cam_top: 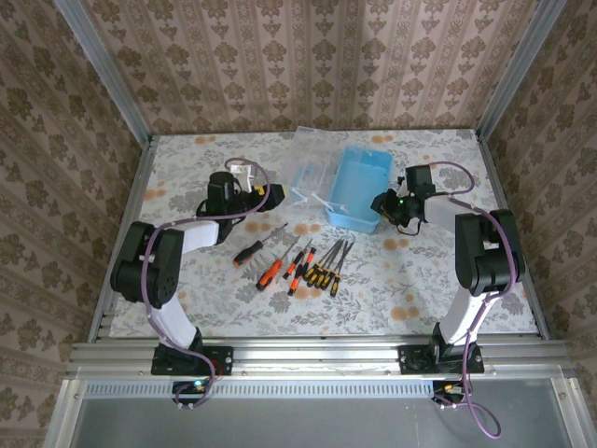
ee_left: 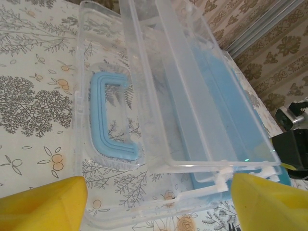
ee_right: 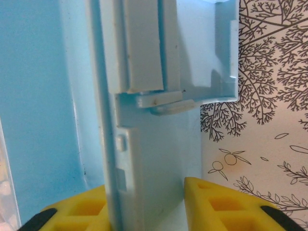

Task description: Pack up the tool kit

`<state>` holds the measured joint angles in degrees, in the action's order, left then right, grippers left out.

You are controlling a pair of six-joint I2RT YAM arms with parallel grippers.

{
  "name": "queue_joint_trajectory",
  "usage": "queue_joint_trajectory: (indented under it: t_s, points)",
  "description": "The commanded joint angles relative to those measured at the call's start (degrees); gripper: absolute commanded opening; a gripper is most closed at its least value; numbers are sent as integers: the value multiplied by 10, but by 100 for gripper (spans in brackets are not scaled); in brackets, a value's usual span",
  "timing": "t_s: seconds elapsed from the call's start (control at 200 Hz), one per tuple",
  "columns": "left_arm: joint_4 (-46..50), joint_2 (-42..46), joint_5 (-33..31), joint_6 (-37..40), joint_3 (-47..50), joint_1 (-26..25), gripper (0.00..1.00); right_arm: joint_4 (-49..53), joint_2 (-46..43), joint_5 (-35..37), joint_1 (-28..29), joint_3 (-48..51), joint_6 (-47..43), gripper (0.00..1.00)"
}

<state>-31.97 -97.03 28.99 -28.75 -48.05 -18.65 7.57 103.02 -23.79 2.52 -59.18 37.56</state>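
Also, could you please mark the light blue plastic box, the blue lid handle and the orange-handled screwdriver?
light blue plastic box [cam_top: 354, 220]: top view, near wall.
blue lid handle [ee_left: 99, 113]: left wrist view, long bar.
orange-handled screwdriver [cam_top: 270, 273]: top view, handle.

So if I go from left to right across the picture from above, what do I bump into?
left arm → left end effector → clear lid → blue box → right end effector → right arm. The screwdrivers spread across the middle, so they have no single place in the order.
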Motion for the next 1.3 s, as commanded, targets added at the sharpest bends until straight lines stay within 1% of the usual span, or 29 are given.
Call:
queue_joint_trajectory:
  t_s: [0.0,0.12,0.17,0.285,0.33,0.38,0.465,0.595,0.635,0.675,0.73,0.795,0.865,0.925,0.935,0.99,1.03,1.105,1.14,1.185,1.295]
  points:
    - [70,85,-41,7,-18,5,81,42,-22,23,0,-24,-5,42]
    - [204,168,-130,9,-53,2,85,83,-53,45,-2,-47,-22,54]
    - [263,194,-175,2,-74,4,87,100,-64,54,-2,-59,-30,57]
    - [424,223,-251,-5,-152,8,88,130,-91,73,-1,-74,-39,61]
    - [473,228,-263,-11,-179,14,89,142,-101,78,-1,-77,-39,61]
    - [518,232,-262,-15,-208,22,89,155,-116,85,2,-78,-40,61]
    - [584,236,-261,6,-252,35,89,178,-153,120,14,-70,-36,61]
    - [624,246,-278,44,-266,66,89,219,-218,200,66,-56,-23,61]
    - [618,253,-288,48,-255,76,89,229,-229,226,86,-50,-11,60]
    - [604,263,-300,49,-232,84,89,229,-260,249,105,-40,-1,60]
    - [576,278,-308,38,-194,96,89,237,-280,280,133,-28,20,59]
    - [542,291,-298,18,-151,113,89,248,-301,314,178,-13,50,57]
    - [543,292,-290,13,-149,128,89,238,-309,349,245,0,81,55]
    - [560,292,-308,13,-161,131,89,235,-296,374,308,-1,104,53]
    - [562,292,-309,13,-162,132,89,235,-289,381,327,-3,110,53]
    - [565,297,-319,17,-162,134,89,235,-259,393,378,-17,133,51]
    - [563,303,-332,22,-157,134,89,219,-223,401,417,-35,143,50]
    - [557,312,-353,25,-146,135,89,228,-144,414,483,-88,154,49]
    - [556,315,-360,26,-144,134,89,229,-107,418,508,-118,157,49]
    - [555,318,-366,28,-143,134,89,258,-57,425,532,-159,165,51]
    - [557,321,-376,33,-142,133,89,286,33,449,568,-234,201,55]
